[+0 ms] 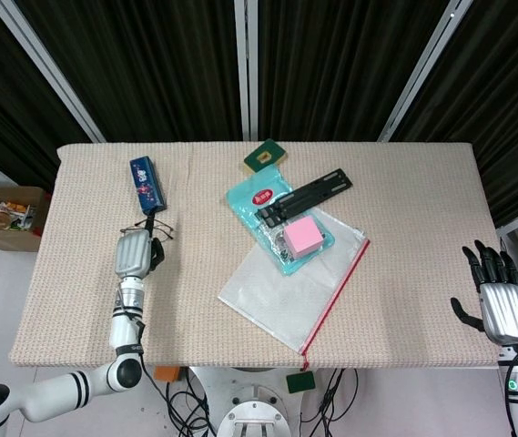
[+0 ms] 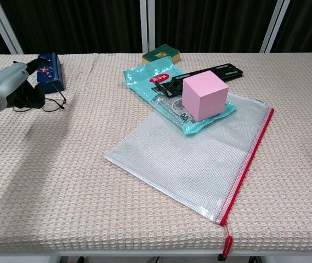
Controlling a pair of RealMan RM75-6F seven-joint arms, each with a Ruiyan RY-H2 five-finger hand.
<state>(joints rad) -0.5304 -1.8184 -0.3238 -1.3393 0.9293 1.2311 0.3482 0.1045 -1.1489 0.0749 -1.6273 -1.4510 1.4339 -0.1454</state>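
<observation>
Only one pair of glasses (image 2: 52,101), left hand (image 1: 134,253) fingers clamped on it.

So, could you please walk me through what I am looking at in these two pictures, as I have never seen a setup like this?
This is a two-armed robot with humanlike hands at a cloth-covered table. One picture looks down from its head, the other looks forward from its chest. The left hand rests at a pair of wire-framed glasses, beside a blue box; whether it grips them I cannot tell. The right hand hangs open beyond the table's edge, holding nothing. In the middle lies a clear zip pouch with a red zipper, and on it a teal packet, a pink cube and a black bar. A green square piece lies behind.
</observation>
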